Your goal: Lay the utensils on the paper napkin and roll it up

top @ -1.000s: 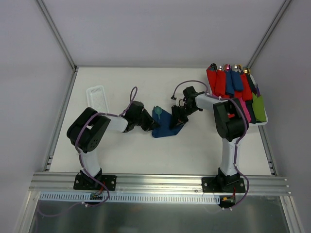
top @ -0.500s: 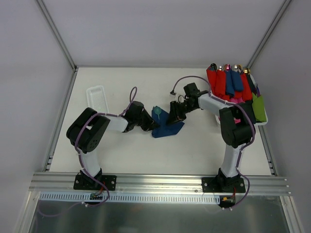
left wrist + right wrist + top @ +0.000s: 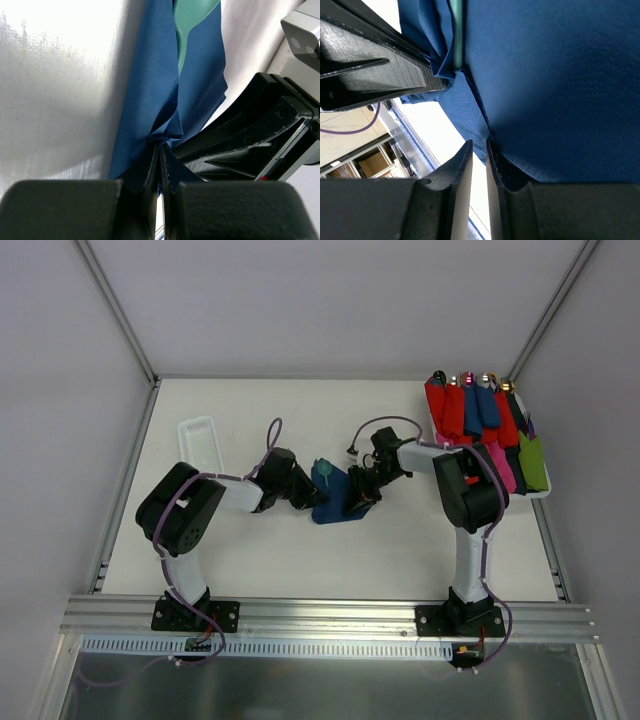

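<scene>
The navy paper napkin (image 3: 343,502) lies crumpled mid-table between both grippers. A teal utensil (image 3: 322,470) lies on it near its far end. My left gripper (image 3: 312,498) is shut on a pinched fold of the napkin (image 3: 150,90), with the teal utensil (image 3: 192,15) lying along the crease beyond it. My right gripper (image 3: 364,485) presses against the napkin's right side. In the right wrist view its jaws (image 3: 479,146) stand a narrow slit apart at the edge of the napkin (image 3: 545,75), with bare table showing through the gap. A teal strip of utensil (image 3: 456,30) shows in the fold.
A tray (image 3: 545,492) at the right edge holds several red, blue, pink and green rolled bundles (image 3: 480,410). A white empty tray (image 3: 200,440) sits at the far left. The two grippers are almost touching across the napkin.
My right gripper swung back and then pushed in to the left against the napkin, which is now bunched narrower. The left gripper kept its pinch and hardly moved.
</scene>
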### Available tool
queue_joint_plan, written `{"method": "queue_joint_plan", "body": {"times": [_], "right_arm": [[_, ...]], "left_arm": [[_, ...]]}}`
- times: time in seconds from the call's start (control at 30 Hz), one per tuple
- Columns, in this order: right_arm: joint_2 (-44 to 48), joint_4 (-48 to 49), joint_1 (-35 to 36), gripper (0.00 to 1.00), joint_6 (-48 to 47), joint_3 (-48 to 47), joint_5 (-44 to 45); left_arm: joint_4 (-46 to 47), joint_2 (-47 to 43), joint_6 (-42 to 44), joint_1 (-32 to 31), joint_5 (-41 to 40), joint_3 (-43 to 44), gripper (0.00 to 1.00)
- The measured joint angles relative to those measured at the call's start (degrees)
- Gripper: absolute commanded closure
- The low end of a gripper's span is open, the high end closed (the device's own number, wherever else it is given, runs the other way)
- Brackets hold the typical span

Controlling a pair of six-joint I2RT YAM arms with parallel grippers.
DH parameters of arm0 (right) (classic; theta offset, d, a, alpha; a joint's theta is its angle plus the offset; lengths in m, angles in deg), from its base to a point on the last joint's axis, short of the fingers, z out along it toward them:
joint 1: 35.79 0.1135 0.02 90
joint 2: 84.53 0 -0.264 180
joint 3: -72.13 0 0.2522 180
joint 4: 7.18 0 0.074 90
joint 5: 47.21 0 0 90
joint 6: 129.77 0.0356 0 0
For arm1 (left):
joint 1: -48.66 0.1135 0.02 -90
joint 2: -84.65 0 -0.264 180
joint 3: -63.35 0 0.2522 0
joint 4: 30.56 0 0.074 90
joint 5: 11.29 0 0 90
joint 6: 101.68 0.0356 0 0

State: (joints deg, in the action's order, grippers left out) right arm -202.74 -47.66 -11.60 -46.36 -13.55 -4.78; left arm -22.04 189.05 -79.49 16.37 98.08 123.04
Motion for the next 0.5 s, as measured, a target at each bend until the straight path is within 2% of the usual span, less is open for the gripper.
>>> {"method": "queue_joint_plan", "body": {"times": [0.5], "right_arm": [[-0.04, 0.35, 0.66, 0.82, 0.44, 0.0, 0.22]], "left_arm": [[4.42, -1.03, -0.74, -0.68, 0.07, 0.0, 0.97]]}}
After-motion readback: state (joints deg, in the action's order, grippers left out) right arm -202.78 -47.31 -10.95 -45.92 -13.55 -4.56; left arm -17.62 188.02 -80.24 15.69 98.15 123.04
